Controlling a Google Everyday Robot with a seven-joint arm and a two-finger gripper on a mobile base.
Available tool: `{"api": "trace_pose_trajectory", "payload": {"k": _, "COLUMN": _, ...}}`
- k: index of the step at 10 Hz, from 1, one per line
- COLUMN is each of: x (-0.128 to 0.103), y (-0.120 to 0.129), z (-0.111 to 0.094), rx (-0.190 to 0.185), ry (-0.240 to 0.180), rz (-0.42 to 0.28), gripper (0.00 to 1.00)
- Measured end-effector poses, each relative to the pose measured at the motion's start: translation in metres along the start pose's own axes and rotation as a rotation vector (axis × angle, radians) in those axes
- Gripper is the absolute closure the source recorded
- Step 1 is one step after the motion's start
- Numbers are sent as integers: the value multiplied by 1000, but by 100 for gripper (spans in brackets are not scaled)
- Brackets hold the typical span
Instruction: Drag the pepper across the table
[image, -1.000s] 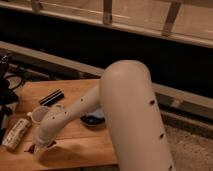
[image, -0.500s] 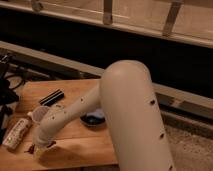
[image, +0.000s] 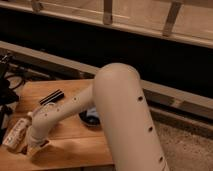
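The arm and gripper have moved a little to the left since the earlier pictures; the big white arm (image: 117, 115) stays bent over the table (image: 75, 150) the same way. At about 7 o'clock, close to the front edge, the gripper (image: 36, 149) sits low on the wood. It is shut; whether it is holding something thin cannot be told. The pepper is not seen; the arm and gripper block that spot. Just beside the gripper, at 9 o'clock from it, lies a pale bottle. Farther back, a dark bowl (image: 91, 118) peeks out from behind the arm near the middle. Farther still, at 11 o'clock, a black bar (image: 52, 97) lies on the wood. Dark things (image: 6, 85) crowd the table's left side.
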Motion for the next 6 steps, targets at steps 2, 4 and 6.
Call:
{"api": "trace_pose_trajectory", "payload": {"k": 2, "x": -9, "y": -3, "z": 9, "rx": -11, "ry": -33, "rz": -31, "gripper": 100}}
{"api": "trace_pose_trajectory", "payload": {"k": 4, "x": -28, "y": -7, "z": 23, "rx": -30, "ry": -76, "rz": -87, "gripper": 95}}
{"api": "trace_pose_trajectory", "payload": {"k": 6, "x": -46, "y": -3, "z": 36, "rx": -35, "ry": -91, "rz": -120, "gripper": 88}}
